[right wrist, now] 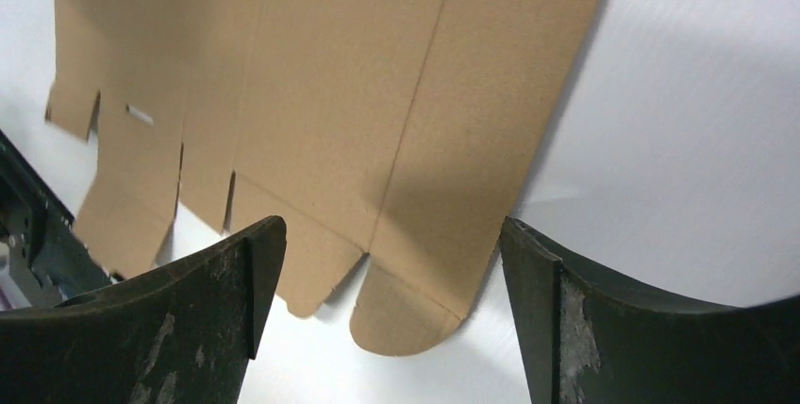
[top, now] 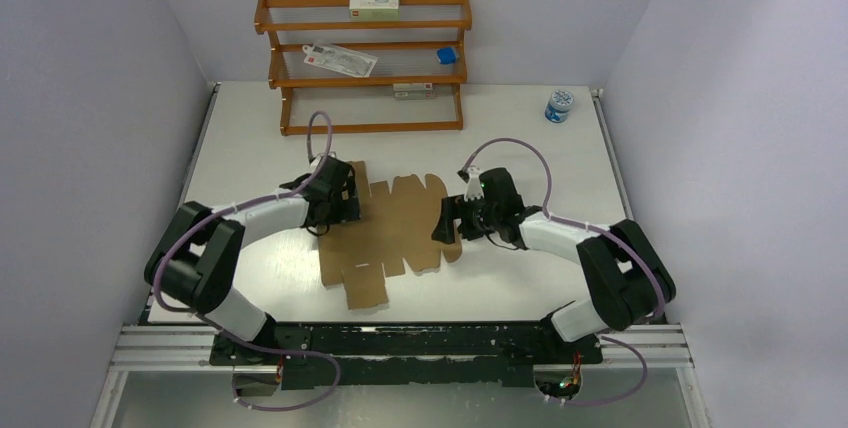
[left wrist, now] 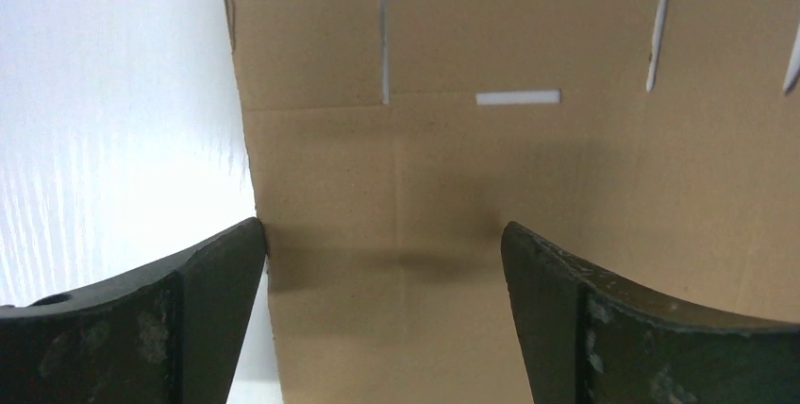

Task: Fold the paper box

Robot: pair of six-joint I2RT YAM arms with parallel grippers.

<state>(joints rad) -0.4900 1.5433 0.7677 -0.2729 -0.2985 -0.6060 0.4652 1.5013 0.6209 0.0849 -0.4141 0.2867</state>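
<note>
Flat brown die-cut paper box (top: 395, 233), matte, creased, slotted flaps.

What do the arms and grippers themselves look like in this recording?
The left arm and right arm match: white shells, black joints, a lilac cable looped along each. The left gripper and right gripper have black curved fingers, scuffed pale.

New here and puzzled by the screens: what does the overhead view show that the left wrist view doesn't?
Only overhead: the wooden rack, a blue-lidded jar, the right tool and the whole outline of the flat paper box. Only the left wrist: a narrow slot cut in the cardboard and its crease lines close up. Both: the cardboard lying flat on the white table with the open left tool at its edge.
</note>
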